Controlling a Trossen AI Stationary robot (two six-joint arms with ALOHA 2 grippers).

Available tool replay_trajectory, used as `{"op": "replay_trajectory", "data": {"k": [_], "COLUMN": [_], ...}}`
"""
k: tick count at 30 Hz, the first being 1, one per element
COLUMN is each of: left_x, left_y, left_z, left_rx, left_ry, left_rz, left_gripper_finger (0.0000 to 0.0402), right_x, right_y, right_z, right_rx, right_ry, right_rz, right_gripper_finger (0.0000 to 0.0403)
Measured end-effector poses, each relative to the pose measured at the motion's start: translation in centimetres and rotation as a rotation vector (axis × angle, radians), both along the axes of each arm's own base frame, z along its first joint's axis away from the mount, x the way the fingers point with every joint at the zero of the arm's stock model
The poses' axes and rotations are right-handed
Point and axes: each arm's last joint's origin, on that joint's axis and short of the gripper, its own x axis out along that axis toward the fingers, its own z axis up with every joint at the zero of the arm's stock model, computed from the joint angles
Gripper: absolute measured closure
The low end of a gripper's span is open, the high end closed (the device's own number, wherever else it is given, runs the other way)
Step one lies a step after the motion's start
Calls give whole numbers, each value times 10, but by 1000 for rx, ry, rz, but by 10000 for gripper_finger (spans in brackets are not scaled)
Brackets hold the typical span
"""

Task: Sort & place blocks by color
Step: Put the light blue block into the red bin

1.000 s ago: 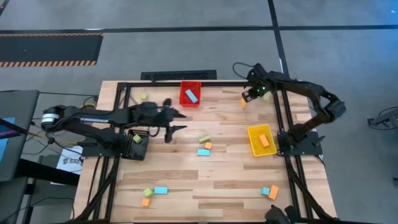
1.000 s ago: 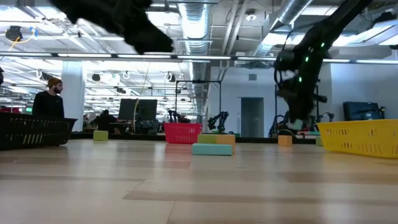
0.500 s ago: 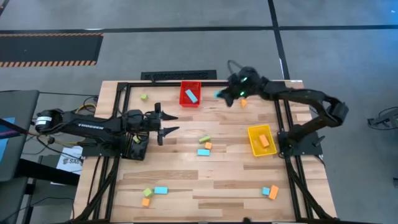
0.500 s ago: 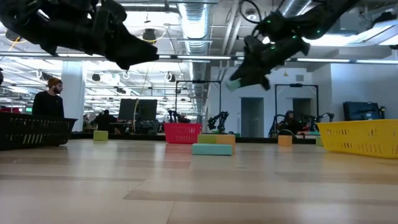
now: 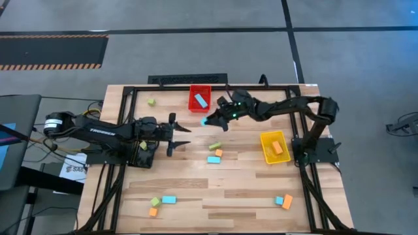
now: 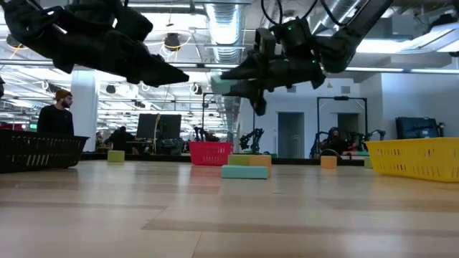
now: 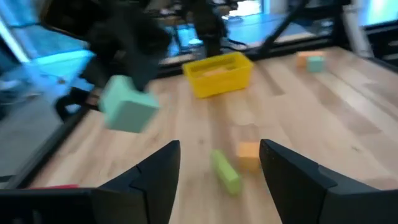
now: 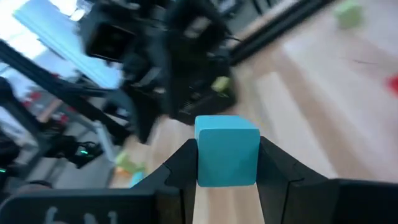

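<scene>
Two arms hang over the bench (image 5: 261, 196). At left, the left gripper (image 5: 185, 136) hovers with fingers spread and empty beside the black bin (image 5: 144, 153). Rightward, the right gripper (image 5: 209, 120) pinches a light-blue block (image 5: 204, 121) in the air, just beside the red bin (image 5: 200, 99).

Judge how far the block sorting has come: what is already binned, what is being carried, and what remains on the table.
Done: a light-blue block lies in the red bin and an orange one in the yellow bin. In hand: the right gripper carries a light-blue cube above the table beside the red bin, while the left gripper hangs open and empty. Left: loose blocks mid-table, at both near corners and one far-left.
</scene>
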Motion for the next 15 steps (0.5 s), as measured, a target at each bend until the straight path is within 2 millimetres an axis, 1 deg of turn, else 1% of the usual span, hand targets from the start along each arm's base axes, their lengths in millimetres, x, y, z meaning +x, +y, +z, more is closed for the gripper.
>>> {"op": "replay_trajectory", "data": {"k": [4, 6, 9, 15], "left_x": [7, 11, 15, 19], "left_y": [4, 5, 5, 9], "left_z": [1, 6, 10, 20], "left_rx": [71, 111, 158, 197], "left_ry": [-20, -47, -40, -59], "left_rz": [79, 91, 90, 201], "left_gripper_finger": [172, 162, 149, 143], "right_x": [9, 11, 14, 16], "right_y": [9, 12, 16, 21], "right_z": [-5, -5, -5, -2], "right_rx": [49, 64, 72, 88], "right_ry": [-43, -63, -80, -100], "right_rz": [22, 11, 11, -30], "right_gripper_finger": [273, 273, 273, 273]}}
